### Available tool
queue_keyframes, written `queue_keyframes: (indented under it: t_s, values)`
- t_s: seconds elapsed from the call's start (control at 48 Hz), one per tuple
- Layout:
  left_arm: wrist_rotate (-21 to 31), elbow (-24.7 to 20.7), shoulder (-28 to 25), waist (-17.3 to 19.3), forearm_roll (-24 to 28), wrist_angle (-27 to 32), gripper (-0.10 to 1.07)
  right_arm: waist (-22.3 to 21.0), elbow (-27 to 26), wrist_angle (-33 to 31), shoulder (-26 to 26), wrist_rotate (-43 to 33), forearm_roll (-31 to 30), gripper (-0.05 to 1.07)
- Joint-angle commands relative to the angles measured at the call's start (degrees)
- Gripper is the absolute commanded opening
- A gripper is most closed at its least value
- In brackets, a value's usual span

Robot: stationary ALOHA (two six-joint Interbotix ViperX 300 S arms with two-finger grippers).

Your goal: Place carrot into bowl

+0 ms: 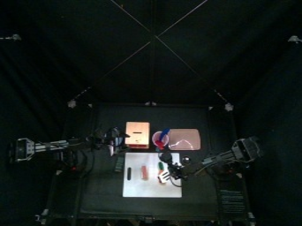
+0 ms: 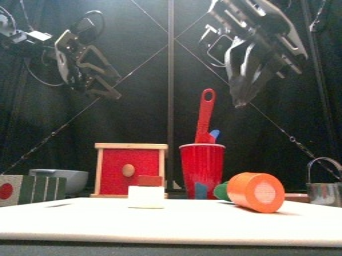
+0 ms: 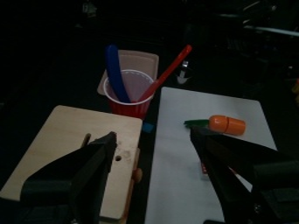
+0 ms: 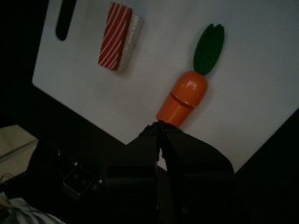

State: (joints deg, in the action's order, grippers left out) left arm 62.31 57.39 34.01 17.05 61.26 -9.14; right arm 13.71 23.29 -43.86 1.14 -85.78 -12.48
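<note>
Lying flat on the white mat (image 4: pixel 233 114), the carrot (image 4: pixel 181 94) sits untouched, just ahead of the right gripper (image 4: pixel 158 140), whose jaws look nearly closed and hold nothing. The left gripper (image 3: pixel 158 162) hangs wide open and empty near the wooden box. The carrot appears light, rigid and smooth, likely moulded plastic, so slippage is a risk. Best hold: across the thick orange body, not the green tip. A grey bowl can be made out at the left in the front view.

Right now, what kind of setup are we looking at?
Likely a robot test pen with toy kitchen props: black curtains close in a small table, where a toy carrot lies on a white mat near a red cup holding utensils.
</note>
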Motion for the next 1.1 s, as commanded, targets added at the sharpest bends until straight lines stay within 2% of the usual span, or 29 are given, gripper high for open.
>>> queue_keyframes:
  t_s: [0.0, 0.5, 0.625, 0.896, 1.083]
  values:
    - [-0.09, -1.58, 0.09, 0.18, -0.26, -0.18, 0.99, -0.44, -2.46, 0.70, 0.09, 0.18, 0.35, 0.43]
    - [-0.09, -0.62, 0.09, 0.35, -0.35, -0.35, 0.99, -0.70, -3.34, 0.18, -1.41, -0.53, 1.32, 0.44]
    - [-0.09, -0.53, 0.09, 0.35, -0.35, -0.44, 0.99, -0.62, -3.16, -0.18, -1.23, -0.62, 1.32, 0.49]
    - [0.00, -0.62, 0.09, 0.35, -0.35, -0.53, 0.99, -0.35, -2.99, -1.23, -1.05, -0.70, 1.93, 0.73]
    - [0.26, -1.32, -0.44, -0.18, -0.88, -2.55, 0.99, -0.35, -2.90, -2.64, -0.44, -0.62, 1.67, 0.76]
